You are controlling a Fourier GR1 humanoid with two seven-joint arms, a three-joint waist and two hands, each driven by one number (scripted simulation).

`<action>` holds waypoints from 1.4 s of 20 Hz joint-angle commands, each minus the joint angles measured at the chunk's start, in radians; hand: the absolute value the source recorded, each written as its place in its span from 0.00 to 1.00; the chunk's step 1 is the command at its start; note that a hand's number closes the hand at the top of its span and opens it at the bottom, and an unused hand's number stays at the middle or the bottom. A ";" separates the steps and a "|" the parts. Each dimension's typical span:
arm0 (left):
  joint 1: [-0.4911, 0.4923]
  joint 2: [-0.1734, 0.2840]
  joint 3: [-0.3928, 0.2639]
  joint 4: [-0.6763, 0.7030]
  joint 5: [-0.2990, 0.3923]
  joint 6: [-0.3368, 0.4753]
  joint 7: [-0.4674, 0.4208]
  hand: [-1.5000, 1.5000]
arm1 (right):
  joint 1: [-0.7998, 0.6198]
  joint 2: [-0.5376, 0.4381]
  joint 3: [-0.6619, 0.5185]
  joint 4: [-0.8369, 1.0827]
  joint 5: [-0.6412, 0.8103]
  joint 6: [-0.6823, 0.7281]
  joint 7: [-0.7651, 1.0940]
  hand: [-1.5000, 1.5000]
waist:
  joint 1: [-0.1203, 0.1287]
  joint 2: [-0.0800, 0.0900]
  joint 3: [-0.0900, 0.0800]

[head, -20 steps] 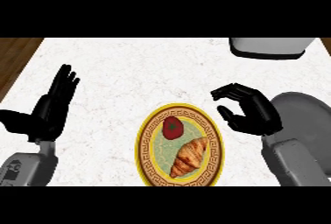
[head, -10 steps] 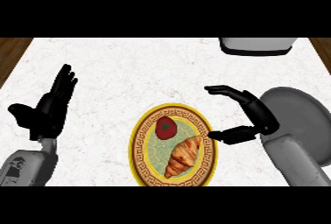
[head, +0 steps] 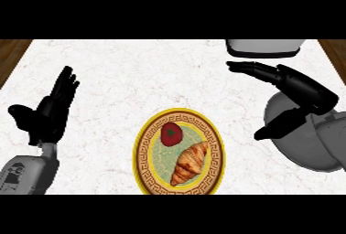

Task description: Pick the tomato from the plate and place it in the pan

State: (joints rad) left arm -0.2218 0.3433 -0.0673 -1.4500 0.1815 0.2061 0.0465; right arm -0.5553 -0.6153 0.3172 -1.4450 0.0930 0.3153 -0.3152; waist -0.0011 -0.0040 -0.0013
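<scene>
I see the tomato (head: pixel 171 133) untouched on the plate (head: pixel 144 151). My right robot hand (head: pixel 297 89), open and empty, hovers at 2 o'clock; left robot hand (head: pixel 51 109) rests open at 9.

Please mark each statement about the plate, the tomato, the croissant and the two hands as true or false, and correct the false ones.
1. The tomato lies on the plate. True.
2. The right hand holds the tomato. False: it is open, up and to the right of the plate, and holds nothing.
3. A croissant lies on the plate beside the tomato. True.
4. The left hand touches the plate. False: it rests open at the view's left, apart from the plate.
5. The plate has a yellow rim. True.
</scene>
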 commanded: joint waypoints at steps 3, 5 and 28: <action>0.001 -0.017 0.019 -0.020 -0.009 -0.003 0.014 0.50 | -0.123 0.040 -0.011 -0.125 0.013 0.094 0.276 0.00 | 0.004 0.002 0.001; 0.038 -0.016 0.010 -0.023 -0.009 -0.030 -0.018 0.50 | -0.191 0.080 0.008 -0.143 0.037 0.090 0.349 0.00 | 0.010 0.002 0.000; -0.024 -0.060 0.075 -0.027 -0.077 -0.068 0.037 0.50 | -0.120 0.439 0.105 -0.181 0.284 0.207 0.603 0.00 | 0.006 0.004 0.001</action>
State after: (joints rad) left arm -0.2310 0.2961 0.0148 -1.4389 0.1250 0.1276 0.0475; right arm -0.6633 -0.2349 0.4206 -1.6783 0.3060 0.5376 0.2676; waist 0.0020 -0.0007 -0.0003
